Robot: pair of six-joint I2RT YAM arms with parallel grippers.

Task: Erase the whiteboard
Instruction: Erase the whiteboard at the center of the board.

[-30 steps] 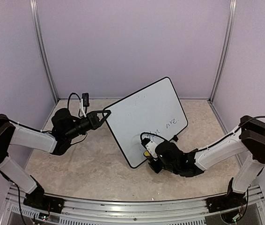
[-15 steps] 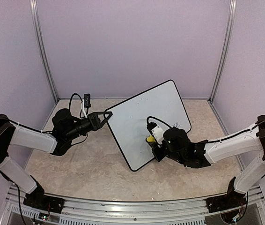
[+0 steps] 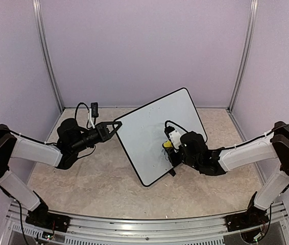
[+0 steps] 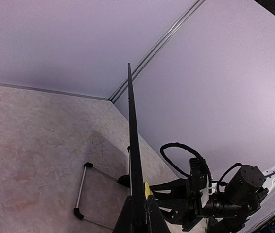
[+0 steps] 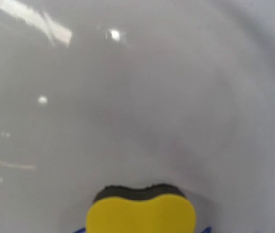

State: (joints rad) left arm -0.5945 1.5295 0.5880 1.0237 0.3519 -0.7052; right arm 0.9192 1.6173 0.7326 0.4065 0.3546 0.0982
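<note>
The whiteboard stands tilted at the table's middle, white with a narrow black rim. My left gripper is shut on its left corner. In the left wrist view the whiteboard shows edge-on, running up from my left gripper, with the silver wire stand behind it. My right gripper is shut on a yellow sponge and presses it flat on the board's face. The right wrist view has the sponge, its dark pad against the white surface. Small dark marks lie beside the sponge.
Lilac walls with metal corner posts close in the marbled table on three sides. A black cable loops over the right wrist. The arm bases sit on the metal rail at the near edge.
My right gripper has slid the sponge from the board's lower edge up toward its middle. The written words near the right edge no longer show. The left gripper has held still.
</note>
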